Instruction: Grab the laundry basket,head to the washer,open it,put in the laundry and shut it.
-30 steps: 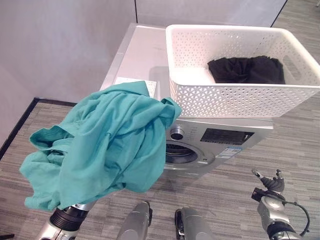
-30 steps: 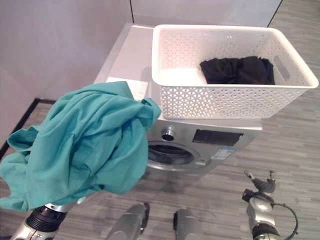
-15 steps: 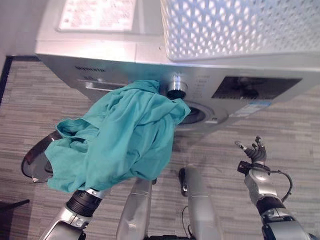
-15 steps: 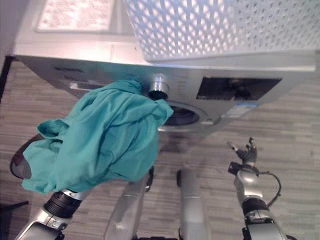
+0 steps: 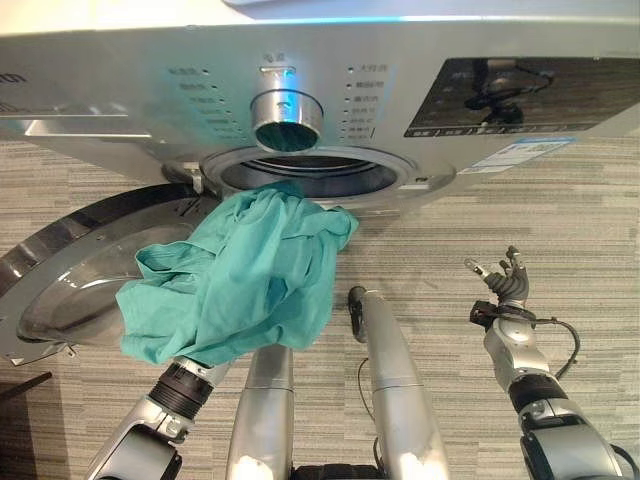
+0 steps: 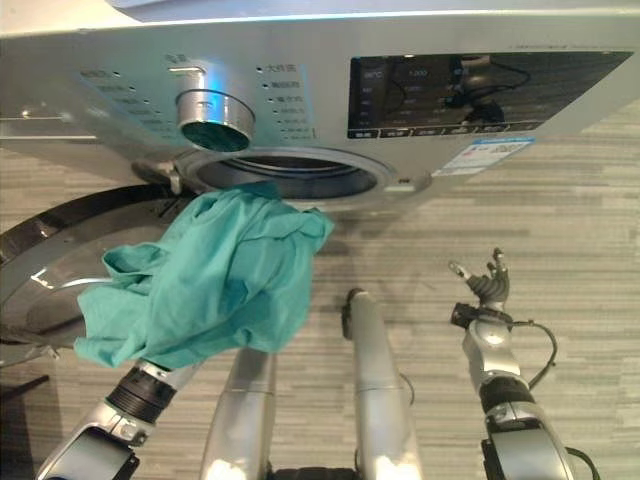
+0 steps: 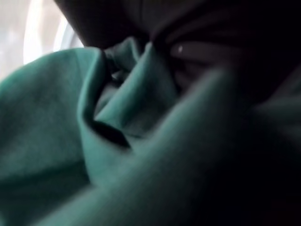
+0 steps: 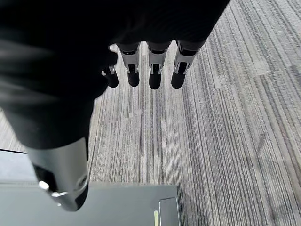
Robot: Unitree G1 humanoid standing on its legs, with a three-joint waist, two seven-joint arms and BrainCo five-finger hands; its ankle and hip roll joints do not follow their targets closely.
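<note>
Lower and closer than half a second earlier, the head camera now looks straight at the washer's [image 5: 330, 90] front panel; the white basket that stood on top has slipped out of view, which reads as the camera dropping rather than the basket moving. The teal garment [image 5: 240, 290] has come down with the left arm and now hangs bunched just below the round drum opening [image 5: 305, 175], its upper folds near the rim but not yet inside.

Judging by this, the task is past its middle: the round door [image 5: 80, 270] stands swung wide to the robot's left, and loading is under way. Pushing the garment into the drum and shutting the door remain.

Cloth covers the left hand entirely, so whether its fingers are curled or straight cannot be told; the left wrist view shows soft teal folds against a dark hollow. The right hand [image 5: 505, 290] hangs idle well to the right above the floor, fingers loosely spread and holding nothing.

The washer is brushed silver metal with a ridged dial [image 5: 287, 118] and a dark glossy display [image 5: 520, 95]. The door is a chrome ring around dark glass. The floor [image 5: 560, 210] is grey striped carpet.
</note>
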